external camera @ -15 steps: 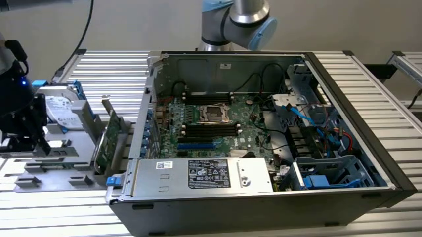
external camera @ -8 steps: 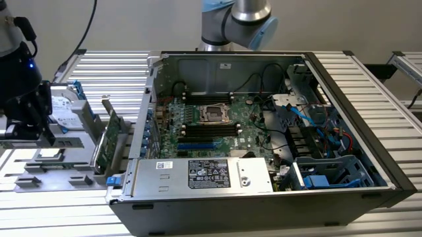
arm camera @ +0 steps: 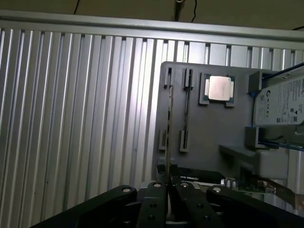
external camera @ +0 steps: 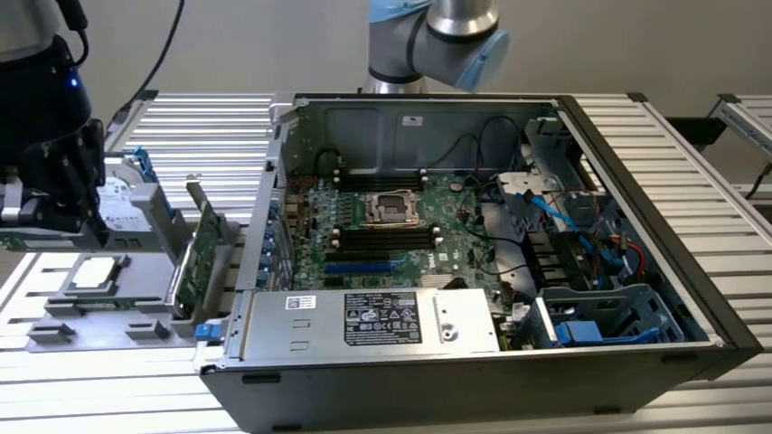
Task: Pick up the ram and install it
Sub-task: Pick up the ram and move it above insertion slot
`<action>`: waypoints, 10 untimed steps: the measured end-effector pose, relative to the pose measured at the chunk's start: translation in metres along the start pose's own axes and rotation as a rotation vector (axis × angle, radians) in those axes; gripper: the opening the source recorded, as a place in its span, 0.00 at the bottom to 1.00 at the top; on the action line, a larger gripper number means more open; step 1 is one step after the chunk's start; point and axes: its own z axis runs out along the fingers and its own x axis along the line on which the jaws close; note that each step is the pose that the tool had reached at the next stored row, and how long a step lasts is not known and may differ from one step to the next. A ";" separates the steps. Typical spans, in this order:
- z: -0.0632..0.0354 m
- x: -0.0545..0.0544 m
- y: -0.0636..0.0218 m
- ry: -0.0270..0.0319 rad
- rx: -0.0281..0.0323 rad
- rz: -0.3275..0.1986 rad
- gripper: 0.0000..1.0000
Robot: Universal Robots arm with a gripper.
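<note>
My gripper (external camera: 49,226) hangs at the exterior view's left, above the left part of the grey parts tray (external camera: 85,321). Its dark fingers (arm camera: 156,199) are nearly together, shut on the ram (arm camera: 170,118). The ram is a thin dark stick seen edge-on, running out from between the fingertips over the tray (arm camera: 213,128). In the exterior view the ram (external camera: 34,242) shows as a green strip under the gripper. The open computer case (external camera: 675,271) lies at the right, and the motherboard's black memory slots (external camera: 386,237) are well apart from the gripper.
The tray also holds a square silver processor chip (external camera: 97,271) (arm camera: 220,89), a hard drive (external camera: 121,203) (arm camera: 280,102) and a wider green card (external camera: 205,240) standing on edge. Ribbed aluminium table (arm camera: 71,118) lies all around. Cables (external camera: 567,226) crowd the case's right half.
</note>
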 end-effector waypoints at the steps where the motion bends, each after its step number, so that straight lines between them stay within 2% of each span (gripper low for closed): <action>1: -0.0035 0.000 -0.0026 -0.0002 -0.0026 0.000 0.14; 4: -0.0126 0.001 -0.0114 -0.0004 -0.0053 -0.001 0.14; 10: -0.0255 0.003 -0.0302 0.0002 -0.0053 -0.005 0.14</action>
